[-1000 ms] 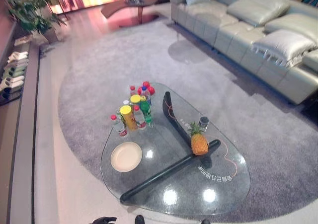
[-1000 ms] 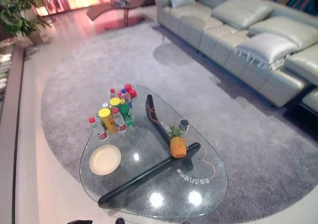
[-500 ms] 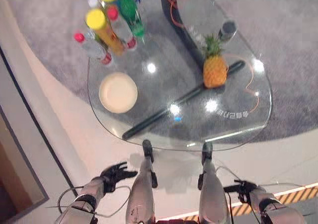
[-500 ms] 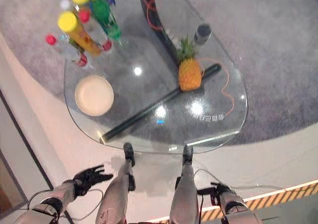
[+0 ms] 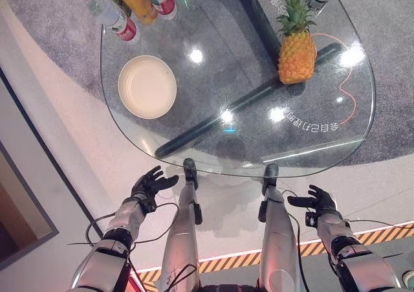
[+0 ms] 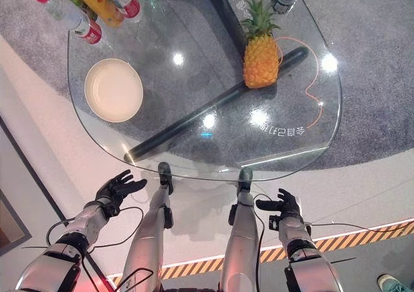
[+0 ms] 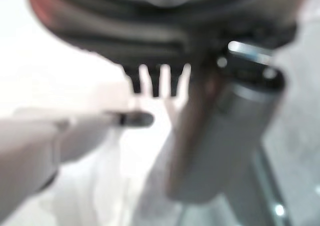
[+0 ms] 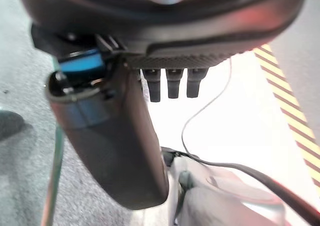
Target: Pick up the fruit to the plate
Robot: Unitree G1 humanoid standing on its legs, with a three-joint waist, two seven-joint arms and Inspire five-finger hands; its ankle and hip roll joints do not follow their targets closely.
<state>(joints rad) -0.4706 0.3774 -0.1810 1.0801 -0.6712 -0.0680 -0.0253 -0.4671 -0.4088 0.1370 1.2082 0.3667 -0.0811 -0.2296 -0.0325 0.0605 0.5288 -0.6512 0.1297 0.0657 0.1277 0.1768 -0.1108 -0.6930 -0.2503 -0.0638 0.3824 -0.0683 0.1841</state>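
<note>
Pineapple (image 5: 297,49) lies on its side on the far right of the glass table (image 5: 194,143), well apart from the empty plate (image 5: 147,86) on the left. Both my hands hang low, short of the table edge, the left hand (image 5: 150,184) and the right hand (image 5: 318,201) with fingers spread and holding nothing. I judge nothing is begun: next I must reach my right hand forward to the fruit.

On the table (image 5: 336,136): plate (image 5: 147,86) near my left edge, bottles (image 5: 119,4) at the far left corner, pineapple (image 5: 297,46) on its side toward the far right, well apart from the plate. Table stands on a rug (image 5: 388,59).
</note>
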